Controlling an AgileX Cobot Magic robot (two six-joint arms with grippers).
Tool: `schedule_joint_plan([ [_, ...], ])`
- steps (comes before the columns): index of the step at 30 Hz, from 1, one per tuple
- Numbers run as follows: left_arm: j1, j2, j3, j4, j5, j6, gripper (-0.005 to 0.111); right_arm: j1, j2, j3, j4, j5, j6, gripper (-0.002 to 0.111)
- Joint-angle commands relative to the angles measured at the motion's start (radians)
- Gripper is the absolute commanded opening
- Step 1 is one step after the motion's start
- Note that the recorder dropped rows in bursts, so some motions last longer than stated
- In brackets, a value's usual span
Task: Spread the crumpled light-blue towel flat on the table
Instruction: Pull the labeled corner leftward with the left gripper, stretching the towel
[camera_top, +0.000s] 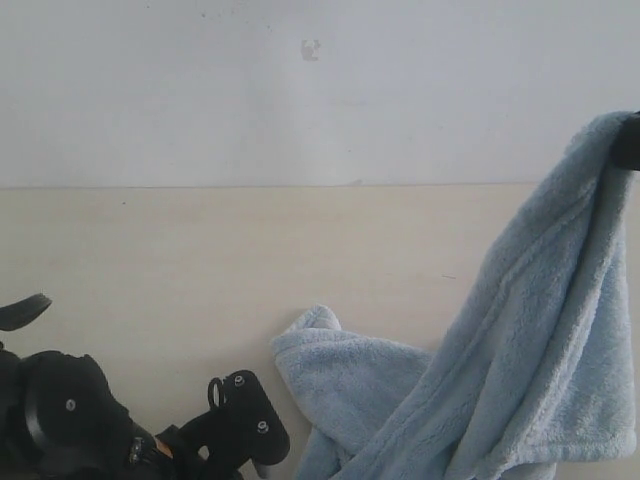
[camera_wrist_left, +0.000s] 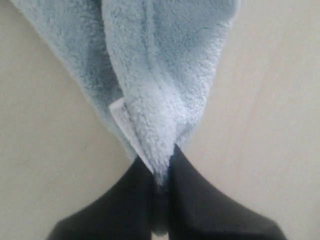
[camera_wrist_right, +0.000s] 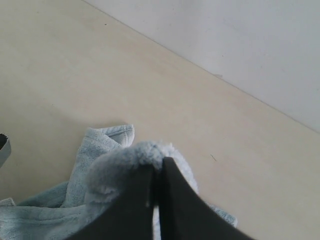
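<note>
- At the far right edge of the exterior view, the right tool sits high above the surface, clenched on a bunched fold of the towel. Only a small black part of it shows there.
- Its wrist view shows two dark fingers pressed together, with a fluffy hump of the cloth pinched between their tips.
- From that high grip the towel hangs in long folds, slanting down toward the middle. Its lower part lies crumpled on the surface near the front edge of the view.
- One rounded corner of the lying part points back toward the wall.
- The left tool is clenched on another part of the towel. Its wrist view shows the cloth gathered to a narrow point between two black fingers and fanning out wider away from them.
- A small white label sits on the towel's edge just beside that grip.
- In the exterior view the black left arm is low at the front left, its end just beside the lying cloth. The grip itself cannot be made out there.
</note>
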Motion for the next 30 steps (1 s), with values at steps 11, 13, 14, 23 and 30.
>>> schedule_joint_plan([
  [11, 0.072, -0.363, -0.005, 0.402, 0.000, -0.369, 0.004, -0.001, -0.002, -0.001, 0.005, 0.035, 0.011, 0.000],
  [13, 0.110, -0.413, -0.005, 0.476, 0.019, -0.435, 0.004, -0.001, -0.002, -0.001, 0.005, 0.035, 0.011, 0.000],
  [14, 0.130, -0.434, -0.005, 0.521, 0.035, -0.466, 0.004, -0.001, 0.000, -0.001, 0.005, 0.035, 0.011, 0.000],
  [23, 0.225, -0.555, -0.005, 0.809, 0.102, -0.730, 0.004, -0.001, 0.086, -0.001, 0.010, 0.063, 0.015, 0.000],
  [30, 0.257, -0.649, -0.015, 0.951, 0.135, -0.860, 0.004, -0.001, 0.149, -0.001, 0.021, 0.061, 0.001, 0.000],
])
